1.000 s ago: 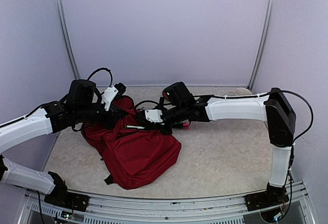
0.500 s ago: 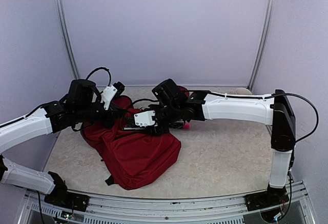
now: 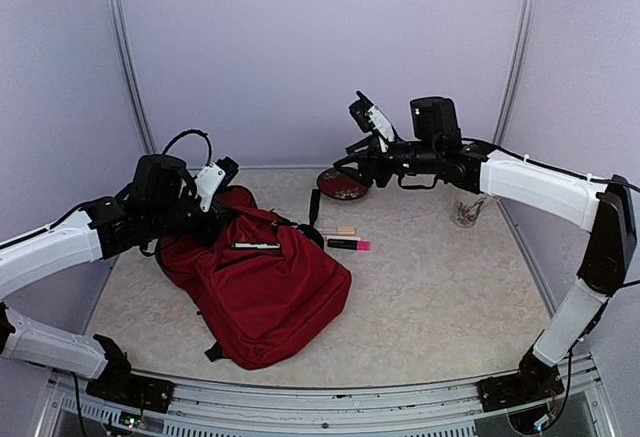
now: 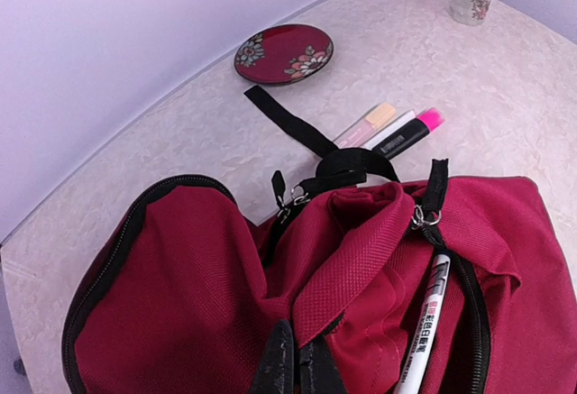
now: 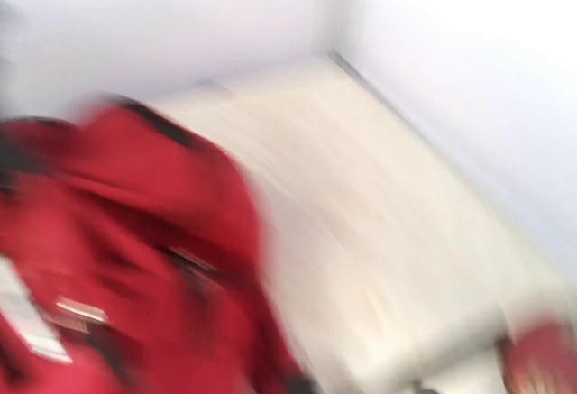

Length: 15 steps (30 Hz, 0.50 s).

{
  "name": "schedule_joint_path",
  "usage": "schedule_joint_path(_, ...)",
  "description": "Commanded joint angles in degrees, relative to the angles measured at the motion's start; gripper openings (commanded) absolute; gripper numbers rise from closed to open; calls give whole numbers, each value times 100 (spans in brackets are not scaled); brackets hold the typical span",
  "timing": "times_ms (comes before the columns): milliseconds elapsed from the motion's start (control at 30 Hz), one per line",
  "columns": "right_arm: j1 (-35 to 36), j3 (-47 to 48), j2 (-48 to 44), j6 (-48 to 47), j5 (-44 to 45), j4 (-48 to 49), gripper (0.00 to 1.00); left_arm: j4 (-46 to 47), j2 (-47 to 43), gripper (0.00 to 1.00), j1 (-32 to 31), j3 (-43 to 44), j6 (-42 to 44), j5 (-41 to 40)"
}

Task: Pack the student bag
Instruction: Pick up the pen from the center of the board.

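Now right gripper (image 3: 358, 125) withdrawn, marker (image 3: 257, 246) on student bag (image 3: 270, 302)

The only print is on two pens. A white marker (image 4: 428, 326) lies in the open pocket of the student bag (image 4: 180, 322). Its barrel carries a line of dark block signs and then red characters, perhaps Chinese, but they are too small to read. The black marker (image 4: 403, 135) on the table has a small white print, also not readable.
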Motion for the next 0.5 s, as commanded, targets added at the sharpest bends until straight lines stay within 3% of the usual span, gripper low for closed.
schedule_joint_path(0,-310,-11,857,1167,1491,-1368,60,178,-201,0,120,158,-39,-809)
schedule_joint_path(233,-309,952,2264,763,1897,-2755,59,-37,-506,0,217,115,-126,-1306)
schedule_joint_path(467,-231,1653,3181,174,2094,-3028,60,-451,-684,0,248,200,-179,-1486)
